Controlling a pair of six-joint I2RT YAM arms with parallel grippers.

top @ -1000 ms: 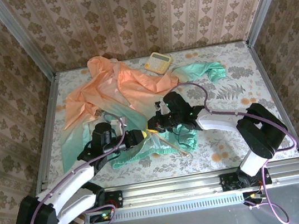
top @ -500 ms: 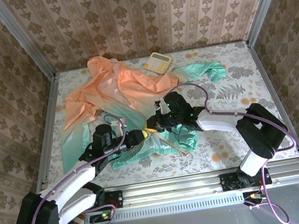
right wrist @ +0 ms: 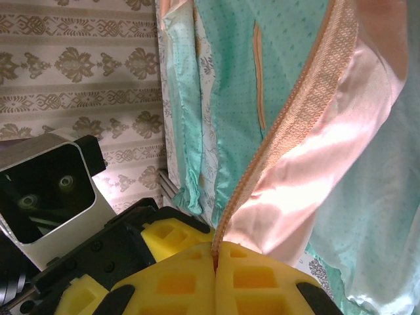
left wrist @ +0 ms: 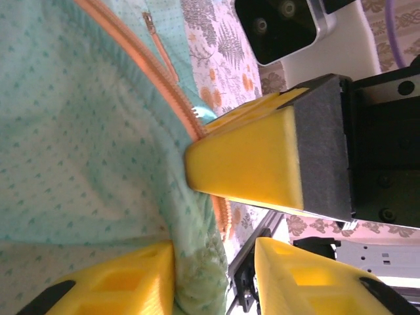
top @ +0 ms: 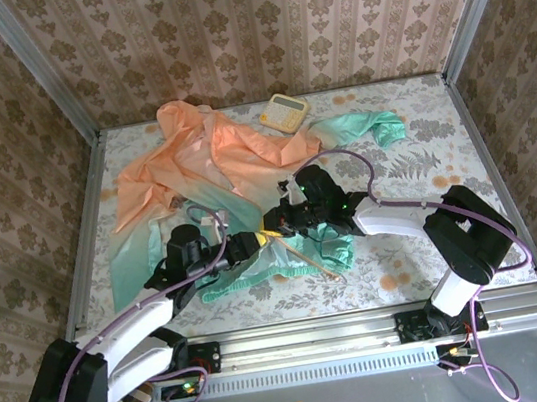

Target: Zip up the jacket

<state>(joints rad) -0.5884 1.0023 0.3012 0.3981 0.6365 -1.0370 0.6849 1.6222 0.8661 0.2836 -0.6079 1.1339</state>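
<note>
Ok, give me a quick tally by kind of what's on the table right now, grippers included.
jacket: 1
calculator: 1
grippers: 2, the left gripper and the right gripper
Total: 4

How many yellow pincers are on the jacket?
2: the left pincer at the teal hem of the jacket, the right pincer beside it, shut on the orange zipper tape.
</note>
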